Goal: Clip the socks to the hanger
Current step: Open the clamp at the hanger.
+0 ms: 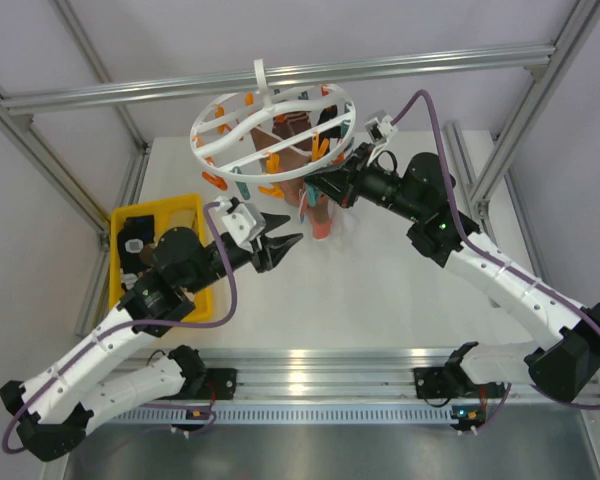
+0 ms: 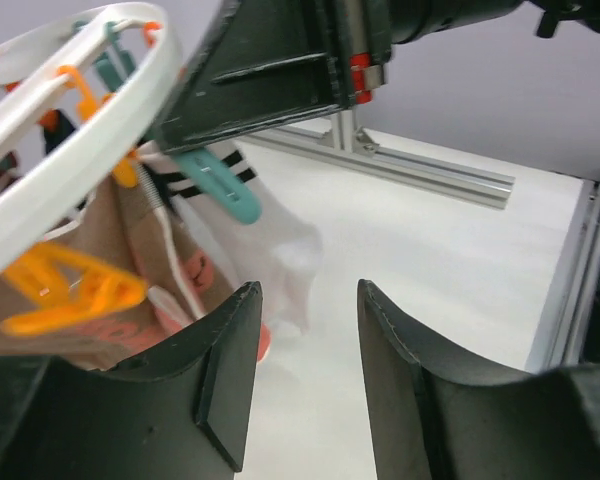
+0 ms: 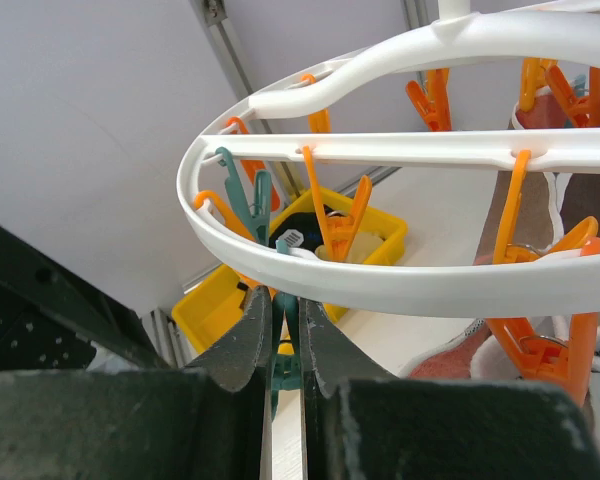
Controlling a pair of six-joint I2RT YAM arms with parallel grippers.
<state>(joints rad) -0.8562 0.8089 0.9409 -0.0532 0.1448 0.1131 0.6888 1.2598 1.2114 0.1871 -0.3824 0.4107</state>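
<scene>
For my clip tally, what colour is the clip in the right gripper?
Teal clip, best in left wrist view.

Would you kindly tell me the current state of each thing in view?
hanger, hooked on the rail
socks, clipped on, dangling
right pincer, shut on teal clip
teal clip, squeezed between the right pincer's fingers
left pincer, open and empty

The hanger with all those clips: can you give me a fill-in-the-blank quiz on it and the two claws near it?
1. The round hanger is coloured ____.
2. The right gripper is shut on a teal ____.
3. The left gripper is open and holds ____.
4. The rectangular tray is coloured ____.
Missing words: white; clip; nothing; yellow.
</scene>
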